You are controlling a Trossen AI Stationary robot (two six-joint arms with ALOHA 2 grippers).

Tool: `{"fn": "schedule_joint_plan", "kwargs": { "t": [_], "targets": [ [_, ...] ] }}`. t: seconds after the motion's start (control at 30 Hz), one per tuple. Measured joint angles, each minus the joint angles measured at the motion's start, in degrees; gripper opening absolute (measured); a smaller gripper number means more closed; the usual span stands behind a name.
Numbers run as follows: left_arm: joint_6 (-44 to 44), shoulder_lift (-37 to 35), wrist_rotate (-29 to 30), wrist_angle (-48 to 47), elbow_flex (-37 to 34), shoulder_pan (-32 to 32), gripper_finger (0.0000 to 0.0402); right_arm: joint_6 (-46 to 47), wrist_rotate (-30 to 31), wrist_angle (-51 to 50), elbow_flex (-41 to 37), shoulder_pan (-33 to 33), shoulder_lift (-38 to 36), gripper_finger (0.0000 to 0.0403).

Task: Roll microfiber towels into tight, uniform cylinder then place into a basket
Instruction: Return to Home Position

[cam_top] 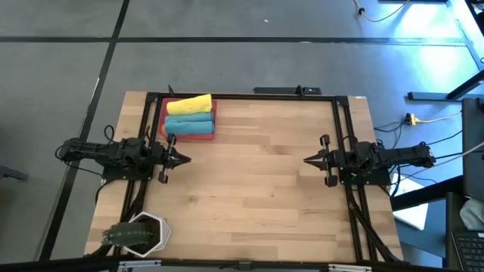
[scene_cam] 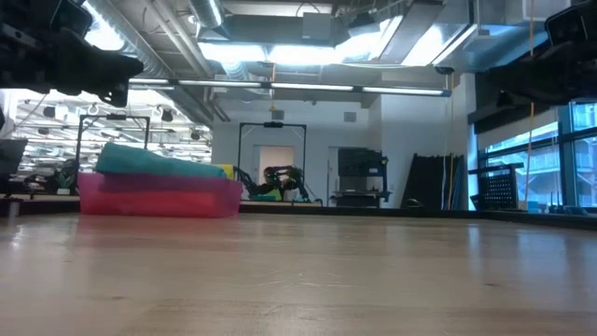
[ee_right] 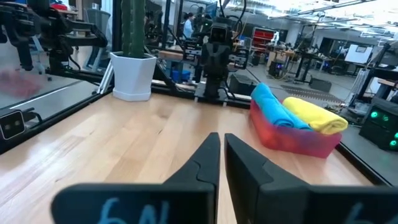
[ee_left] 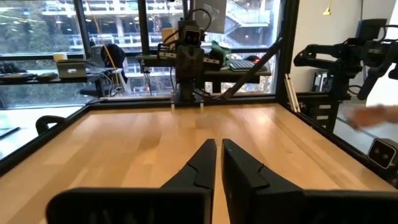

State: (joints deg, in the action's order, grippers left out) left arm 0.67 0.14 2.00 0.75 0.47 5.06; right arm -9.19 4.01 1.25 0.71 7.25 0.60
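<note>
The red basket (cam_top: 203, 137) stands on the table at the far left, also seen in the low view (scene_cam: 159, 200) and the right wrist view (ee_right: 292, 142). A rolled yellow towel (cam_top: 189, 104) and teal-blue rolls (cam_top: 187, 121) lie side by side in it. My left gripper (cam_top: 185, 159) hovers level at the table's left side, just near of the basket, shut and holding nothing (ee_left: 217, 144). My right gripper (cam_top: 306, 160) hovers level at the right side, pointing toward the left one, shut and holding nothing (ee_right: 219, 138).
A white hexagonal pot with a plant (cam_top: 140, 233) stands at the near left corner. Black frame rails (cam_top: 242, 96) run along the table's far edge and both sides. Bare wood (cam_top: 249, 174) lies between the two grippers.
</note>
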Motion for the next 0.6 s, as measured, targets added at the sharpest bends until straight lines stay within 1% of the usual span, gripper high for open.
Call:
{"fn": "schedule_joint_plan", "kwargs": {
  "t": [0.27, 0.6],
  "targets": [
    [-0.03, 0.0, 0.04, 0.04, 0.0, 0.0, 0.0022, -0.04, -0.02, 0.01, 0.0, 0.0, 0.0, 0.0029],
    [-0.03, 0.0, 0.09, 0.07, 0.0, 0.0, 0.0007, -0.04, -0.06, 0.01, 0.0, 0.02, 0.0, 0.0029]
  ]
}}
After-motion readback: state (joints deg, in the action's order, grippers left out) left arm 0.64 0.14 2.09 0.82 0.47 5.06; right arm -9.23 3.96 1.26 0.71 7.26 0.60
